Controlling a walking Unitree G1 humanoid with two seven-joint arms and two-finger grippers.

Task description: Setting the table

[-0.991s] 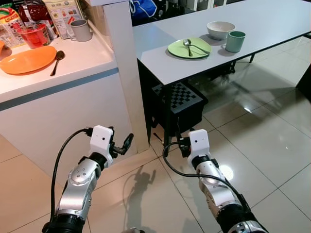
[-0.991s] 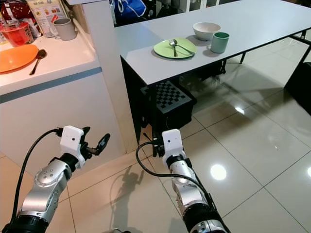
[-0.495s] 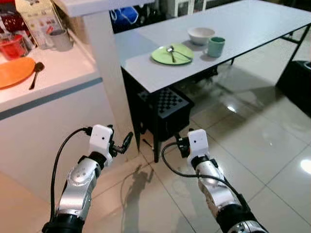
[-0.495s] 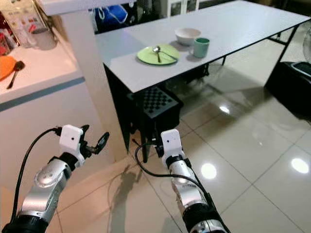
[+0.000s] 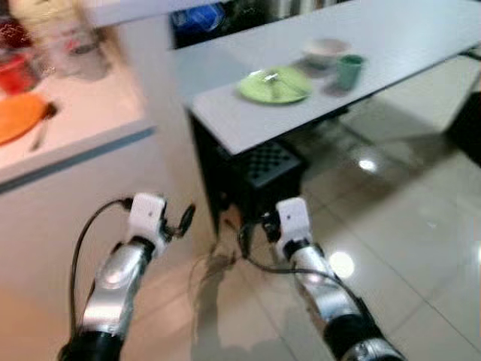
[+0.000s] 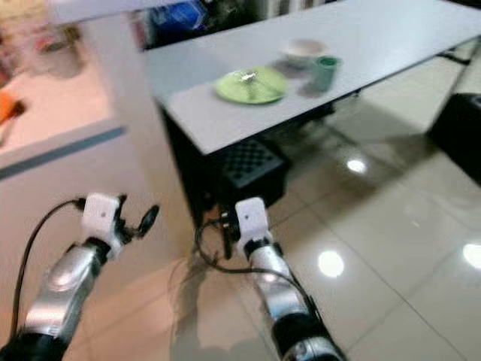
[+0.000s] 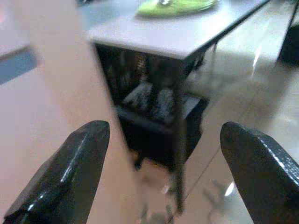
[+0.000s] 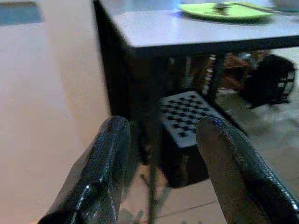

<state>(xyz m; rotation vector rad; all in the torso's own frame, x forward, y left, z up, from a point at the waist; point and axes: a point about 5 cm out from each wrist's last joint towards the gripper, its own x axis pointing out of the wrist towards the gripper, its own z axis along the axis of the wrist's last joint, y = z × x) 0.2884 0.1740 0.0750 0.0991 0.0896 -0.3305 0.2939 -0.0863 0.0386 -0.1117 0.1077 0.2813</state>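
The whole head view is blurred by motion. On the grey dining table (image 5: 248, 120) lie a green plate (image 5: 274, 84) with a spoon on it, a white bowl (image 5: 327, 50) and a green cup (image 5: 348, 71). At the left, an orange plate (image 5: 15, 116) and a dark spoon (image 5: 41, 129) rest on the white counter (image 5: 90, 124). My left gripper (image 7: 163, 135) is held low in front of the counter wall, open and empty. Near the table's corner leg my right gripper (image 8: 163, 126) also stands open with nothing in it.
A black checkered box (image 5: 274, 162) sits under the table end. A white pillar (image 5: 150, 90) rises between counter and table. A red bowl (image 5: 13, 71) and a grey mug (image 5: 89, 60) stand at the counter's back. Glossy tiled floor (image 5: 406, 218) spreads to the right.
The camera has swung and the picture has turned blurry; the table sits a little further right than half a second ago. Both arms keep their low pose, fingers still apart.
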